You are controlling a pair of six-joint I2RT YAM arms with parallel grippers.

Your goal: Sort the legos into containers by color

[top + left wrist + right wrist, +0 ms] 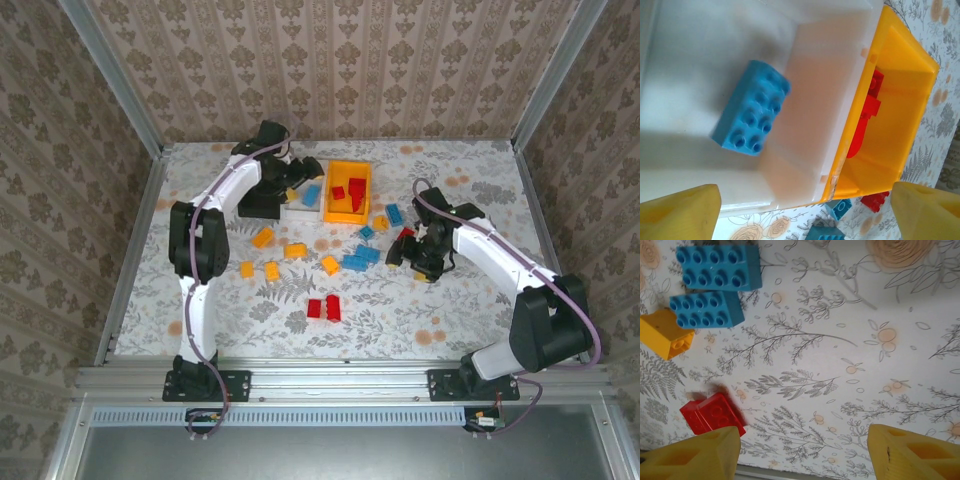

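The left gripper [802, 212] hangs over the white bin [690, 65] with its yellow fingers spread wide and nothing between them. Below it, a blue brick [752, 115] is still dropping into the white bin, apart from both fingers. The orange-yellow bin [905, 95] stands right against the white one, wall to wall, with red bricks [867, 112] inside. From above, a black bin [258, 207] sits on the white bin's other side, partly under the left arm.

Over on the right, the right gripper [804, 452] is low above the flowered table [850, 365], jaws parted and holding nothing. A small red brick [712, 415] lies on the table just beside one fingertip, slightly blurred. Farther out lie two blue blocks [707, 310] side by side and a yellow brick [665, 335] next to them.

Across the middle of the table, loose legos are scattered: several yellow pieces [270, 270], a blue cluster [360, 258], and a red pair [323, 308] nearer the arm bases.
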